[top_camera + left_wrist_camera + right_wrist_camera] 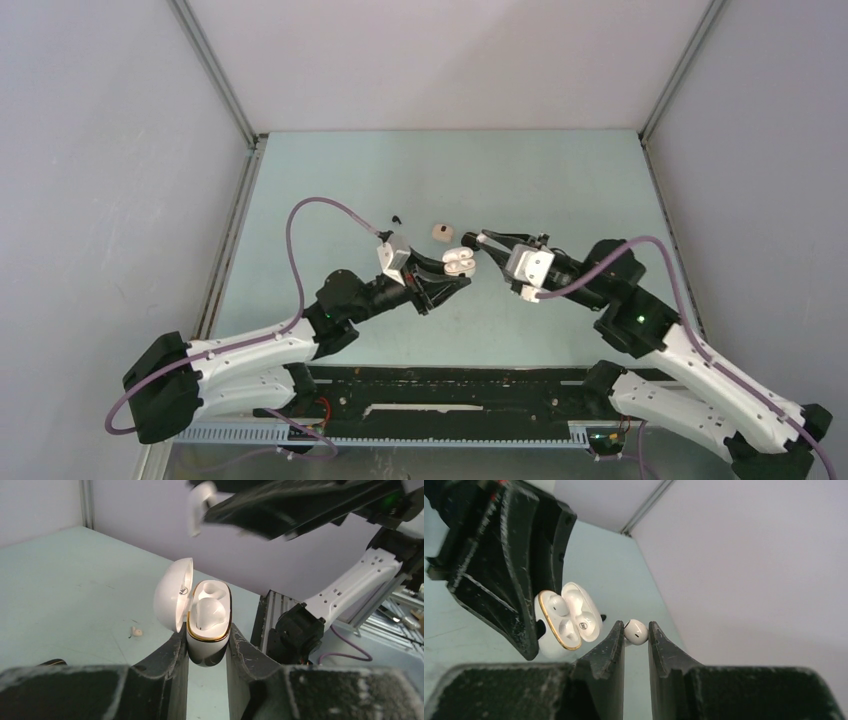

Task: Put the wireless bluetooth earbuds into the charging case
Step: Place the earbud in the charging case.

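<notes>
– Where is the white earbud [636, 632] sitting?
– The right gripper [636, 626] is pinching it at its fingertips, jaws nearly closed on it.
– And the charging case [209, 620]?
– It is hanging just beyond those tips, its lid standing open. The left gripper [207, 641] is clamping its lower body tightly.
– Anything else?
– A beige bud [440, 232] is lying on the table [330, 180], just past both grippers' tips.

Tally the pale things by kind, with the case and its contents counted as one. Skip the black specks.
Charging case: 1
White earbud outside the case: 1
Beige-pink piece: 1
Total: 3
</notes>
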